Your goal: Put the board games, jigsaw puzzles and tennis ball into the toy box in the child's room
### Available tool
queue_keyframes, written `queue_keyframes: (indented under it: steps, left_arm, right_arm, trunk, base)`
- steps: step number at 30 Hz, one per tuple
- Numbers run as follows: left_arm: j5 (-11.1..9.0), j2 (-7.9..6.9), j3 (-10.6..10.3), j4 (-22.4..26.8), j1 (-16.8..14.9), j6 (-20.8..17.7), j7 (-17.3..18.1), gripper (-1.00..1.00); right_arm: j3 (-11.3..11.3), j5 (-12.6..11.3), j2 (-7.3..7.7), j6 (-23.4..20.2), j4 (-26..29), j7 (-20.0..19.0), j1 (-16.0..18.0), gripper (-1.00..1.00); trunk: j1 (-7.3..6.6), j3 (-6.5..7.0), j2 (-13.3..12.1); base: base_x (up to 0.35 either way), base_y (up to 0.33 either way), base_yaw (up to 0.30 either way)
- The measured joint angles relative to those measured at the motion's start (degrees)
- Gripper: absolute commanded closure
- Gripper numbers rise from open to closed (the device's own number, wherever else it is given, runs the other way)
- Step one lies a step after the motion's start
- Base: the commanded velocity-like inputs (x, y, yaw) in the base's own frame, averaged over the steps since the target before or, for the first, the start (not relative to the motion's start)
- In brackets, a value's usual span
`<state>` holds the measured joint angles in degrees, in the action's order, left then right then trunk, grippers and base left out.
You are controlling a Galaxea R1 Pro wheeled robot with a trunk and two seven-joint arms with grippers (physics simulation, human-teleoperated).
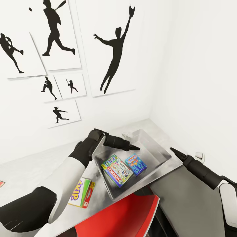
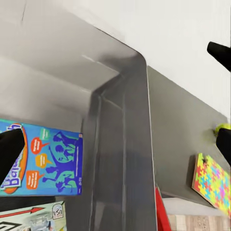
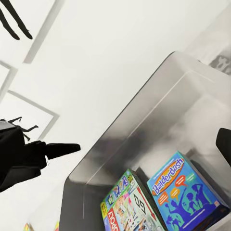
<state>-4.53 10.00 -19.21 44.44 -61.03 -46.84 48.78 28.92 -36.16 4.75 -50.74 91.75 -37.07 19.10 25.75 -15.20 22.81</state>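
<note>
Toy box (image 1: 158,149) holds two board games as my empty left gripper (image 1: 135,148), fingers spread, hovers above; lifting straight out should avoid its rim.

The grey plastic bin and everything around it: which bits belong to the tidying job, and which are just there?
Job:
translucent grey toy box
green-white Monopoly box
small blue board game
Skip-Bo box
mosaic jigsaw puzzle
pale grey table

Just there:
black silhouette baseball pictures
red chair
</note>
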Motion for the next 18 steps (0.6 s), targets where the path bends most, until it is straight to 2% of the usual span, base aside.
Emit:
queue_keyframes:
  steps: [2, 3, 5, 6, 7, 8, 11, 12, 14, 15, 16, 17, 18]
  left_arm:
    - [0.02, 0.00, 2.33, 1.46, 0.04, -1.04, 1.58, -1.00]
    - [0.06, -0.53, 3.05, 1.92, 0.05, -1.48, 2.27, -1.00]
    - [0.08, -2.64, 4.66, 3.25, 0.10, -2.51, 4.96, -1.00]
    - [0.13, -4.34, 5.49, 4.14, 0.12, -2.93, 7.33, -1.00]
    - [0.09, -5.40, 5.90, 4.61, 0.14, -3.13, 8.73, -1.00]
    - [0.12, -7.42, 6.68, 5.48, 0.16, -3.39, 11.67, -1.00]
    - [0.13, -10.77, 8.05, 6.47, 0.23, -3.72, 16.43, -1.00]
    - [0.20, -12.85, 8.99, 6.87, 0.29, -3.76, 19.40, -1.00]
    - [0.20, -15.23, 10.10, 7.13, 0.39, -3.75, 22.23, -1.00]
    - [0.24, -17.42, 11.28, 7.28, 0.51, -3.58, 24.61, -1.00]
    - [0.23, -18.75, 11.95, 7.33, 0.63, -3.51, 25.76, -1.00]
    - [0.24, -20.96, 13.26, 7.40, 0.96, -3.35, 27.71, -1.00]
    - [0.21, -22.29, 13.97, 7.41, 1.26, -3.29, 28.65, -1.00]
  right_arm:
    - [0.00, 0.00, 0.00, 0.00, 0.00, 0.00, 0.00, -1.00]
    - [0.00, 0.00, 0.00, 0.00, 0.00, 0.00, 0.00, -1.00]
    - [0.02, 0.00, 0.00, 0.00, 0.00, 0.00, 0.00, -1.00]
    - [0.05, -0.01, 0.02, 0.00, 0.00, 0.00, 0.00, -1.00]
    - [0.06, 0.00, 0.03, 0.00, 0.00, 0.00, 0.00, -1.00]
    - [0.07, -0.01, 0.04, 0.00, 0.00, 0.00, 0.00, -1.00]
    - [0.08, 0.00, 0.06, 0.00, 0.00, -0.01, 0.00, -1.00]
    - [0.08, 0.00, 0.06, 0.00, -0.01, -0.01, -0.01, -1.00]
    - [0.09, 0.00, 0.06, 0.00, -0.01, -0.01, -0.01, -1.00]
    - [0.09, 0.00, 0.05, 0.00, -0.01, -0.01, -0.01, -1.00]
    - [0.09, 0.01, 0.06, 0.00, 0.00, 0.00, 0.00, -1.00]
    - [0.09, 0.01, 0.05, 0.00, -0.01, -0.01, 0.00, -1.00]
    - [0.09, 0.01, 0.05, 0.00, -0.01, -0.01, -0.02, -1.00]
  trunk:
    - [0.00, 0.00, 0.00]
    - [0.00, 0.00, 0.00]
    - [0.00, 0.00, 0.00]
    - [0.00, 0.00, 0.00]
    - [0.00, 0.00, 0.00]
    - [0.00, 0.00, 0.00]
    - [0.00, 0.00, 0.00]
    - [0.00, 0.00, 0.00]
    - [0.00, 0.00, 0.00]
    - [0.00, 0.00, 0.00]
    - [0.00, 0.00, 0.00]
    - [0.00, 0.00, 0.00]
    - [0.00, 0.00, 0.00]
  base:
    - [0.000, 0.000, 0.000]
    - [0.000, 0.000, 0.000]
    - [0.000, 0.000, 0.000]
    - [0.000, 0.000, 0.000]
    - [0.000, 0.000, 0.000]
    - [0.000, 0.000, 0.000]
    - [0.000, 0.000, 0.000]
    - [0.000, 0.000, 0.000]
    - [0.000, 0.000, 0.000]
    - [0.000, 0.000, 0.000]
    - [0.000, 0.000, 0.000]
    - [0.000, 0.000, 0.000]
    - [0.000, 0.000, 0.000]
